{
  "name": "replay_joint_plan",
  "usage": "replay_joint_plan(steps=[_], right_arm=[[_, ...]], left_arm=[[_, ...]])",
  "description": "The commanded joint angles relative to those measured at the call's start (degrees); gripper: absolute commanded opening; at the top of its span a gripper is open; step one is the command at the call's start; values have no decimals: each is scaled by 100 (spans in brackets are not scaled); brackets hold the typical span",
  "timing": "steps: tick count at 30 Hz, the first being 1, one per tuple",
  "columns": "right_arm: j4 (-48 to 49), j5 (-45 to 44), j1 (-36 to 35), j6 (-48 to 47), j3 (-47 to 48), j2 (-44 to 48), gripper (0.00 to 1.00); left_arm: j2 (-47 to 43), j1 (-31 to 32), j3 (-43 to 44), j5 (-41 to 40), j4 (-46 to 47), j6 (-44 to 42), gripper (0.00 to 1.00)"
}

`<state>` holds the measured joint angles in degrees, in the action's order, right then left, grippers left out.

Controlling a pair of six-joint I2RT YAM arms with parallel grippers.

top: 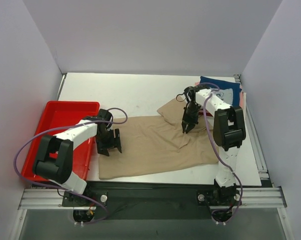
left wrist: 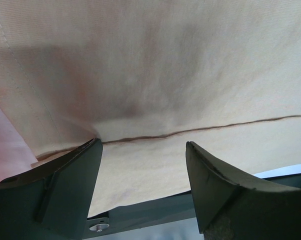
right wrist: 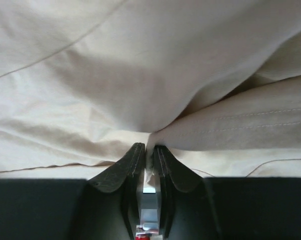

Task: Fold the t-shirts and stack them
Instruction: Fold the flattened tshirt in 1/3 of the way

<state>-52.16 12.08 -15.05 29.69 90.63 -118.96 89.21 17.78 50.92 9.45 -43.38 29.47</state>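
The tan t-shirt [top: 155,145] lies spread across the near middle of the worktop [top: 120,92], with its far right part bunched up into a raised fold. The right pincer [top: 186,129] is down on that fold. From the wrist its fingers [right wrist: 125,170] are pressed together, clamped on a pinch of tan cloth, and folds rise all around them.

Over on the left, the left pincer [top: 110,147] sits at the shirt's left edge. Its fingers [left wrist: 65,175] stand apart with nothing gripped, and the tan cloth and a seam line run just beyond them.

The red tray [top: 65,112] sits just left of that pincer, and the left arm reaches out over the tray's near right part. A purple cable [top: 121,116] loops above the left wrist.

In the far right corner, right behind the right arm, lies the navy t-shirt [top: 220,89]. A strip of pink cloth [top: 243,100] shows along its right side, apart from the tan shirt.
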Motion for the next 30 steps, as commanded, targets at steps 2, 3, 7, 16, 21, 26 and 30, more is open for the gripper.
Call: replay_joint_plan(steps=[2, 3, 7, 16, 21, 26, 30], right_arm=[[-330, 84, -112, 203, 394, -14, 18], [-321, 84, -112, 221, 455, -14, 21], [-321, 137, -130, 344, 648, -31, 39], [-330, 128, -77, 344, 799, 399, 48], [-330, 32, 203, 125, -278, 1320, 51], [-330, -48, 1054, -86, -2020, 2718, 52], [-356, -153, 1592, -236, -3128, 3579, 52]], left_arm=[[-62, -38, 85, 65, 49, -82, 78], [-62, -38, 85, 65, 57, -82, 78], [-9, -38, 94, 92, 75, -91, 79], [-166, -29, 322, -206, -30, -82, 78], [-413, 58, 709, -216, -153, -65, 78], [-369, 199, 675, 135, -426, -47, 78], [-299, 287, 306, 513, -505, -205, 78]])
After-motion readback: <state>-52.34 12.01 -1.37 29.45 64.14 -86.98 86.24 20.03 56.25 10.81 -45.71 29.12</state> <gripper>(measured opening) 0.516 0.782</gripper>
